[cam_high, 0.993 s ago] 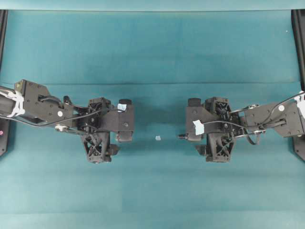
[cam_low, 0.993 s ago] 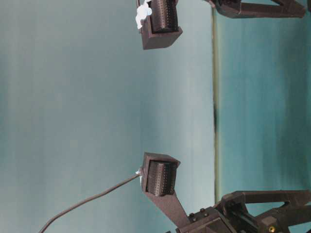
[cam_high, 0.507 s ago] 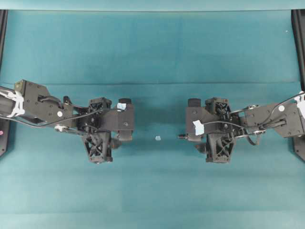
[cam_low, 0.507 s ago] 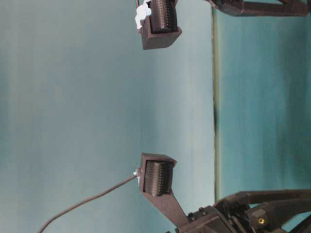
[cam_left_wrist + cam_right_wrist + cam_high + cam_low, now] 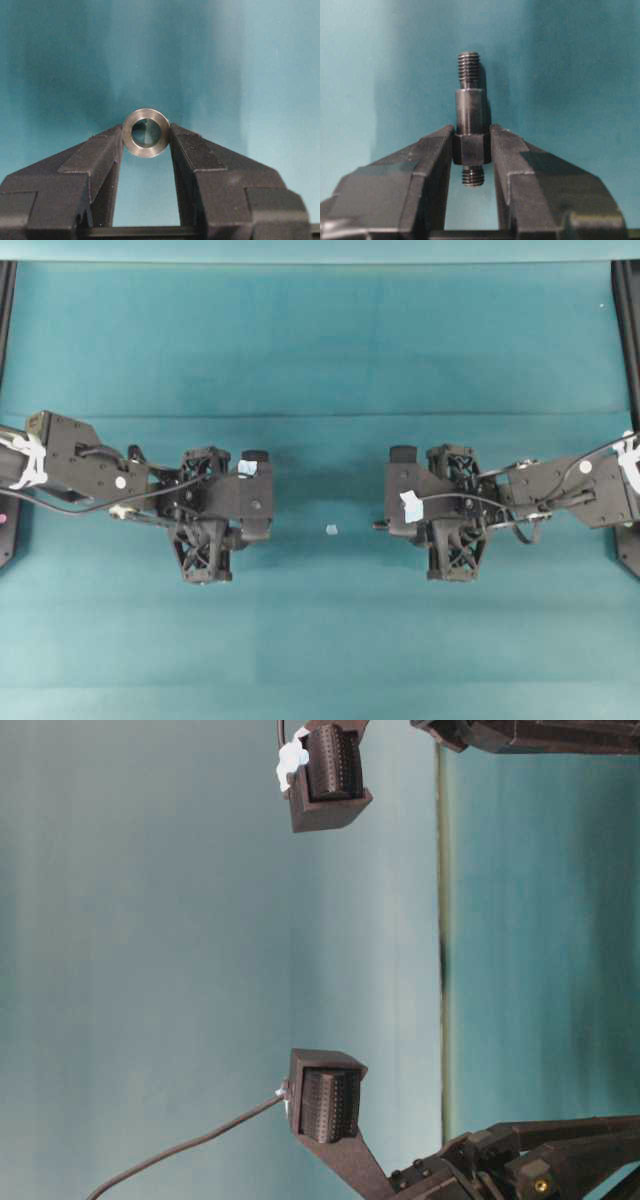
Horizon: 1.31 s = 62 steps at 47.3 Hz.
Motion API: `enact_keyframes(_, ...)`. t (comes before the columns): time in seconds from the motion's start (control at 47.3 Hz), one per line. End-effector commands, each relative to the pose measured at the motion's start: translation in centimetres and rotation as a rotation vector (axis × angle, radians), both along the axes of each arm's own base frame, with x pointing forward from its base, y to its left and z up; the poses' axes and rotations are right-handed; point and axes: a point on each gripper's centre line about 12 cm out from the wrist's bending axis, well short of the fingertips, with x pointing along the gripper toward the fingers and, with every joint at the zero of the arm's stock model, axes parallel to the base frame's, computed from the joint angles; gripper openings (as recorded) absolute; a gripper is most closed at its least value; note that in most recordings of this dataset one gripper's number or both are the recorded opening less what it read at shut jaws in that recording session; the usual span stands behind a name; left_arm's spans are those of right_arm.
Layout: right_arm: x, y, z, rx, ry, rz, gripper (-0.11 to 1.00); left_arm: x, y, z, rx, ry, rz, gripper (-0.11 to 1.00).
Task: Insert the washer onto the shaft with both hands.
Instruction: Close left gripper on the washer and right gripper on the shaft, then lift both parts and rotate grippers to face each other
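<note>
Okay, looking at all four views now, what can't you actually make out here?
- Silvery-grey metal ring washer: plain in the left wrist view; hidden under the left tool in the overhead view.
- Dark grey stepped metal shaft: only its tip pokes out of the right tool overhead.
- Table-level view: neither part shows; both arms are cut off by the edges.
- Tiny pale square scrap: too small to identify.

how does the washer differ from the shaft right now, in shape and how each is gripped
The washer is a short bright silvery ring with an open centre hole; the shaft is a darker, longer stepped rod with threaded ends. The washer is pinched at its rim between the left end effector fingertips, hole facing the camera; the shaft is clamped at its wider collar by the right end effector, pointing away past the fingertips. Both are metal and held off the table.
</note>
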Motion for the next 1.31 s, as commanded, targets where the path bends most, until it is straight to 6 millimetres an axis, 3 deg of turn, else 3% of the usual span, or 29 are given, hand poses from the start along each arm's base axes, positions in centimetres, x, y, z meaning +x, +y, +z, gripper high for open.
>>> enact_keyframes(0.0, 0.3, -0.3, 0.2, 0.000, -0.005, -0.011, 0.00, 0.4, -0.1, 0.6, 0.002, -0.022, -0.005, 0.35)
enact_keyframes(0.338, 0.4, -0.3, 0.8, 0.003, -0.022, -0.015, 0.00, 0.7, -0.1, 1.5, 0.000, -0.051, -0.003, 0.35)
enact_keyframes(0.908, 0.2, 0.0, 6.6, 0.063, -0.255, -0.057, 0.00, 0.3, -0.1, 7.8, -0.015, -0.351, 0.004, 0.35)
enact_keyframes(1.289, 0.2, 0.2, 9.1, 0.128, -0.455, -0.087, 0.00, 0.8, -0.1, 12.0, -0.027, -0.604, 0.004, 0.35)
